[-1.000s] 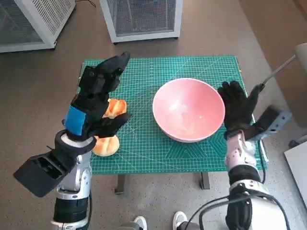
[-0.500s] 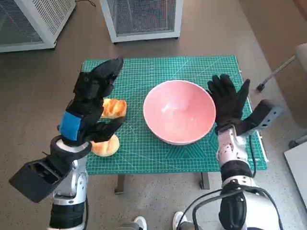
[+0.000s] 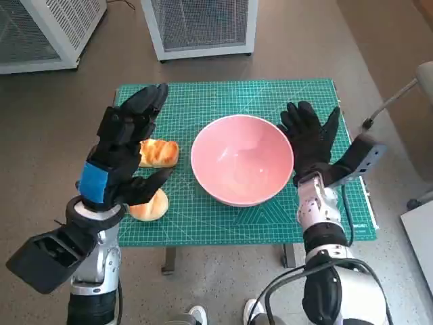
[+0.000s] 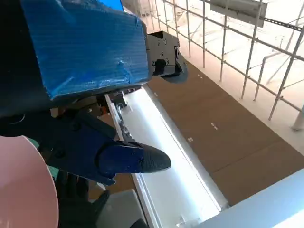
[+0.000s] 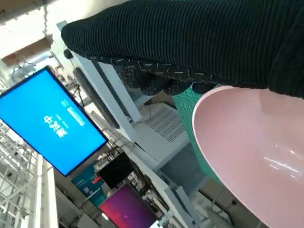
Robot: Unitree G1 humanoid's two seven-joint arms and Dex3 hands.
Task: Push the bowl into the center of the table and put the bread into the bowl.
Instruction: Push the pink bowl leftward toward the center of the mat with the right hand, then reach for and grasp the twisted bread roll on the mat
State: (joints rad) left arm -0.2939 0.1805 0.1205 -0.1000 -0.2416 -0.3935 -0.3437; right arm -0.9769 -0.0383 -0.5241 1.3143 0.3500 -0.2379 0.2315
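A: Where is the bowl (image 3: 242, 159) at this moment?

B: The pink bowl sits on the green mat (image 3: 203, 101), a little to the right of the middle of the head picture. It is empty. The right hand (image 3: 309, 142) in the black glove lies flat against its right rim, fingers spread, and it holds nothing.

A: So which step is this?

B: I judge it is the first one, the push. The bowl looks close to the centre of the table already, perhaps a small way more is needed.

A: And the bread?

B: There are two pieces at the left of the bowl. One bread (image 3: 160, 152) lies just beside the rim, the other roll (image 3: 149, 205) is lower in the frame, near the front edge of the mat. The left hand (image 3: 122, 152) hovers over them with fingers apart, gripping nothing.

A: What does the next move ask for?

B: In my opinion, the right hand should finish the push gently, so the bowl does not knock the near bread. Then the left hand must lower and close around one piece.
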